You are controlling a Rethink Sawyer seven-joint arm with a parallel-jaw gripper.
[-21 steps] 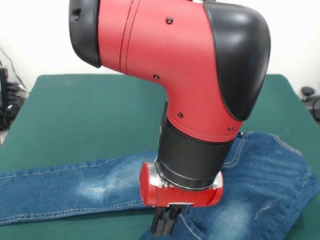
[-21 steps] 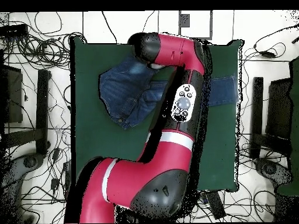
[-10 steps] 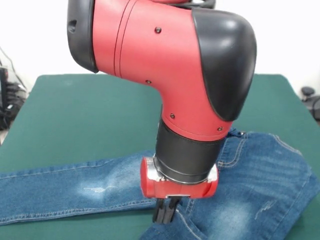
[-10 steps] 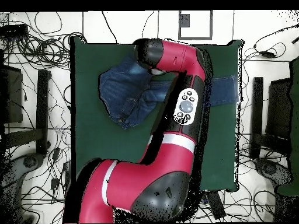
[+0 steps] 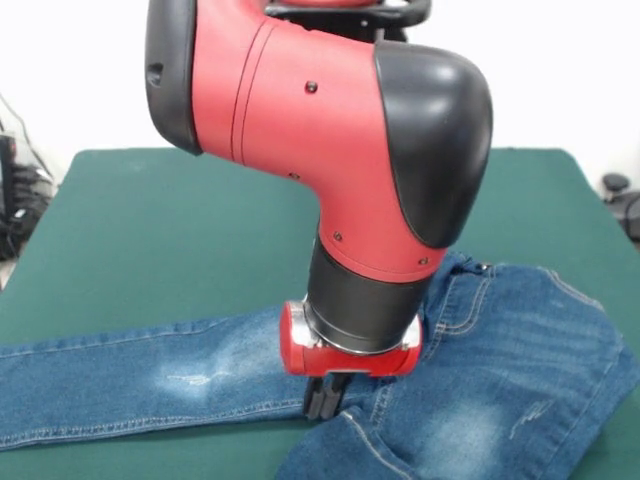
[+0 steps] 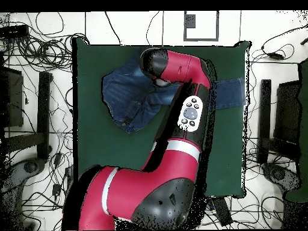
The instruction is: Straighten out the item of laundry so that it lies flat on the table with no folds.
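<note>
- One leg of the jeans runs flat along the near left of the green table.
- The gripper, fingers pressed together, points down with its tips on the denim at the crotch.
- Waist and seat lie bunched to the right, a fold crossing below the gripper.

txt/labels: none legible | red-and-black robot arm: no brand or nr. readable | round button pad on arm: marks too small to read | blue denim jeans: no tag seen | dark green cloth table: no signs
</note>
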